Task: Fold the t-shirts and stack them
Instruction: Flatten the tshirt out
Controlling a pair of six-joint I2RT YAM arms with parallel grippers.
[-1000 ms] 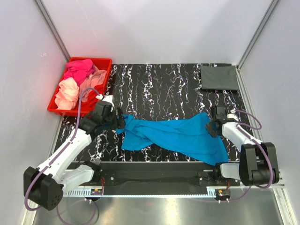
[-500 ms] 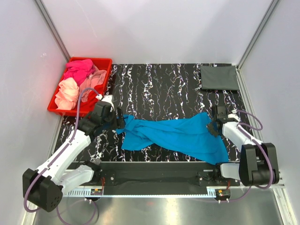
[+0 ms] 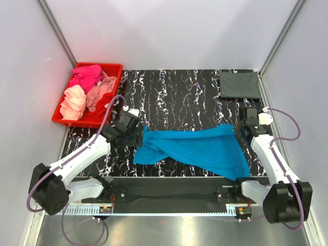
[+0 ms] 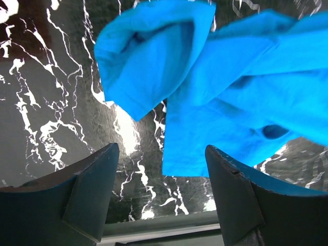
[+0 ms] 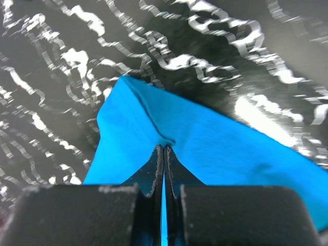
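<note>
On the near half of the table (image 3: pixel 179 97), a blue shirt (image 3: pixel 195 148) lies crumpled and stretched left to right between the two arms. Its far edge runs almost straight from one gripper to the other, and its bulk sags toward the near right.

The right gripper (image 3: pixel 241 132) sits at the shirt's far right corner. In the right wrist view its jaws are pressed together on a pinch of blue cloth (image 5: pixel 215 143), with the gripper (image 5: pixel 164 151) closed tight and the fabric fanning away from the pinch over the table.

The left gripper (image 3: pixel 137 135) is at the shirt's left end. In the left wrist view its fingers (image 4: pixel 87 189) stand wide apart and grip nothing. The gripper (image 4: pixel 160 154) faces the shirt (image 4: pixel 230 87), whose bunched left end lies just ahead of the fingers, with a folded flap on the left and a loose hem hanging down toward the gap between them. Whether cloth touches either finger cannot be told.

At the far right corner of the table a grey shirt (image 3: pixel 239 84) lies flat and folded, well apart from the blue one. At the far left stands a red bin (image 3: pixel 72 122) holding a heap of shirts: a pink one (image 3: pixel 86 77) on the far side, a salmon one (image 3: pixel 102 88) to the right, and a peach one (image 3: pixel 74 102) nearest.
</note>
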